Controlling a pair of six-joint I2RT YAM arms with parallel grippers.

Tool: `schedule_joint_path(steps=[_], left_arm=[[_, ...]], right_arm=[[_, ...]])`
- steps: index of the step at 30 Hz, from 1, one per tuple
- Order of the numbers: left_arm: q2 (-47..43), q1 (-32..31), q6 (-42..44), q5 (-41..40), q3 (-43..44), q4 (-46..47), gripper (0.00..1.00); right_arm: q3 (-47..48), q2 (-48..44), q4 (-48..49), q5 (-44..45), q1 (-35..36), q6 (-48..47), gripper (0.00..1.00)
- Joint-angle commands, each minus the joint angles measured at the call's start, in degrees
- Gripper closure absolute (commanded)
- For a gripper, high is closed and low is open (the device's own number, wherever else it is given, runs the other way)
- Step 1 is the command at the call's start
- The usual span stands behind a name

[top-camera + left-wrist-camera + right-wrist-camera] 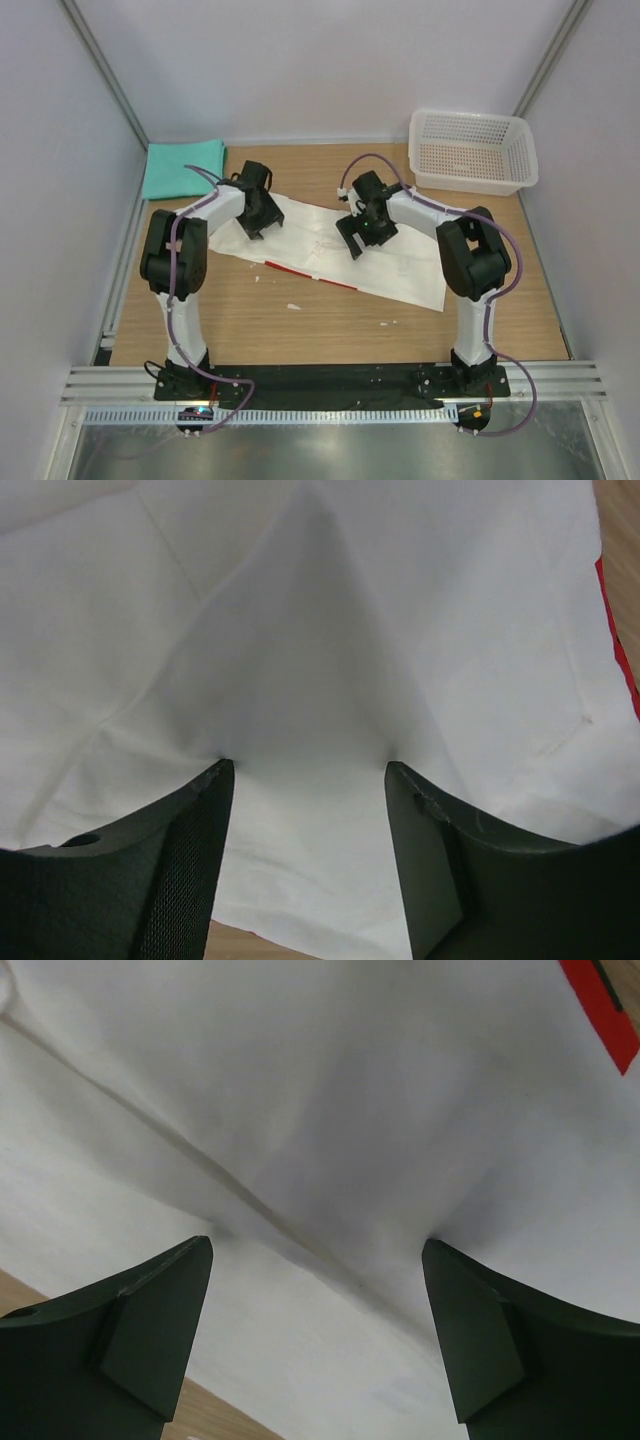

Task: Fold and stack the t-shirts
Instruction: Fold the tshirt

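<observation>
White cloth covers the middle of the light wooden table (300,330): the white t-shirt (400,265), soft fabric, lies flat as a long slanted panel running from the left-centre toward the right edge. A thin strip of its red print (310,275) shows along the near hem, which suggests the printed face is turned down or folded under. The plain teal-green t-shirt (183,168) sits in the far left corner as a compact folded rectangle, only slightly apart from the white one. A white plastic mesh basket (465,180) stands in the far right corner and plays no part. Assessment: one shirt appears finished. The white one looks to be partway through folding, since it is far larger than the teal bundle and creases run across it. Further folds and the stacking itself are not yet done. The left gripper (308,770) hangs over the left end of the white t-shirt with its jaws moderately apart. Nothing is clamped between them, and its fingertips (222,772) appear to touch the cloth where it puckers into a low ridge. The right gripper (318,1245) stands over the middle of the same shirt with its jaws spread wide. It also holds nothing. Its fingertips (200,1250) sit at or just above the fabric beside a fold line, and whether they press on it cannot be told. From above, both grippers (262,225) (352,240) point down onto the shirt, near each other.
</observation>
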Motion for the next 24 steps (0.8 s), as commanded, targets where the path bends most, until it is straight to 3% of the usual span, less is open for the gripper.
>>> schedule_joint_path(steps=[1,7,8,15,19,24], left_arm=[[4.49,-0.78,0.47,-5.01,3.37,2.20,0.37],[14.41,-1.05,6.97,-1.87,13.11,-0.87,0.38],[16.26,-1.05,8.11,-0.71,18.53,-2.27,0.39],[29.98,-1.31,19.19,7.03,39.19,-12.37,0.40],[34.28,-1.40,26.74,7.21,48.45,-12.83,0.39],[41.41,-1.31,34.48,10.37,59.97,-13.36,0.36]], right_arm=[[-2.49,2.80,3.49,2.77,-0.28,-3.13,0.08],[-8.11,1.60,4.10,2.15,-0.02,2.38,0.07],[-9.78,0.45,4.54,2.85,0.15,3.71,0.08],[-19.72,-4.39,7.26,1.72,5.24,22.86,0.06],[-20.61,-5.37,13.32,-0.22,12.01,31.91,0.05],[-16.31,0.68,17.72,-0.04,18.16,46.13,0.04]])
